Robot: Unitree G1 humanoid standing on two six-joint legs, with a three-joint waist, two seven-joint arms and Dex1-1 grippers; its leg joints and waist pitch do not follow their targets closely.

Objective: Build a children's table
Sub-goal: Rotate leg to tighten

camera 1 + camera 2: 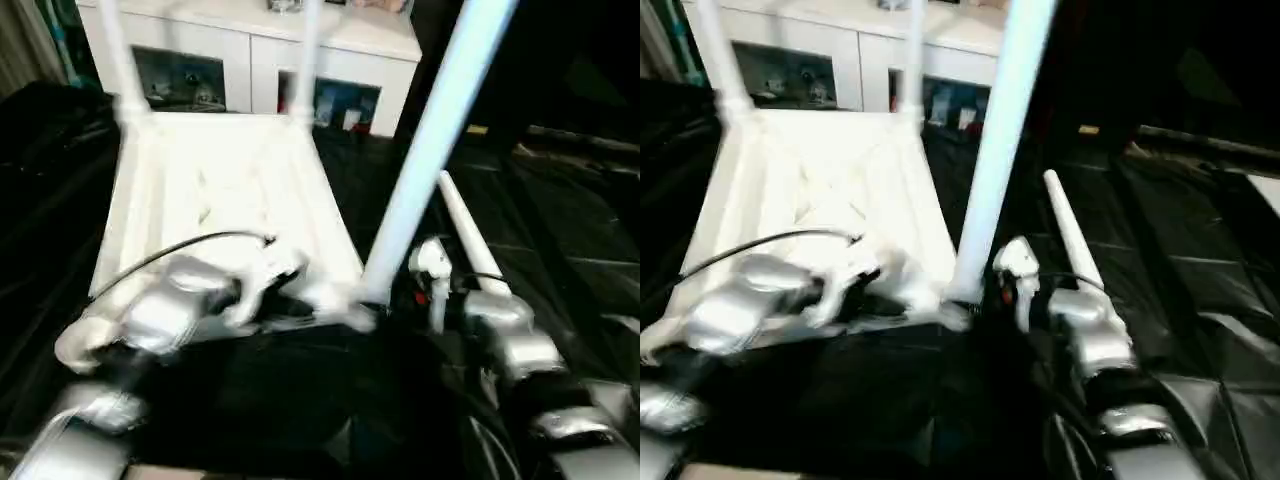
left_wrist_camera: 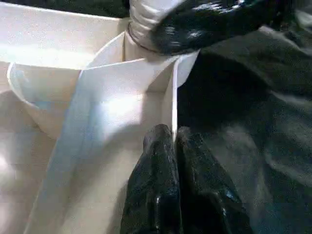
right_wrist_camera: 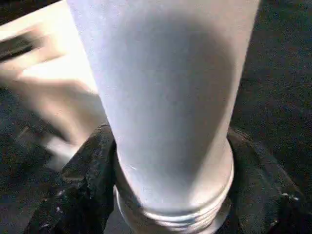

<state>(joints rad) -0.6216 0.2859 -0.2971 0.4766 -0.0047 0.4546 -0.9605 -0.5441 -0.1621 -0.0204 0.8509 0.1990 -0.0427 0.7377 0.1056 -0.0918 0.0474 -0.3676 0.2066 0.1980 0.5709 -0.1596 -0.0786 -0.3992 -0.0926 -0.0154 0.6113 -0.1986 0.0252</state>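
Table [image 1: 215, 195]: upside down, centre-left of frame.
Left gripper [image 2: 174, 141]: pinched on table rim.
Right gripper [image 3: 170, 195]: around leg [image 1: 430, 140], apparently gripping near its threaded end.

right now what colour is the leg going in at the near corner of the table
White, with a faint bluish tint: the leg shows best in the left eye view.

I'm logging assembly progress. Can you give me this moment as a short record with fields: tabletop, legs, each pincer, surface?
tabletop: small white plastic children's tabletop, lying upside down, ribbed underside up
fitted legs: two white tube legs upright in the far corner sockets
third leg: long white tapered leg leaning at the near right corner socket, threaded end visible
loose leg: fourth white leg lying on the cover beside the tabletop
left pincer: shut on the tabletop's thin rim
right pincer: around the third leg's base
surface: black-covered work table
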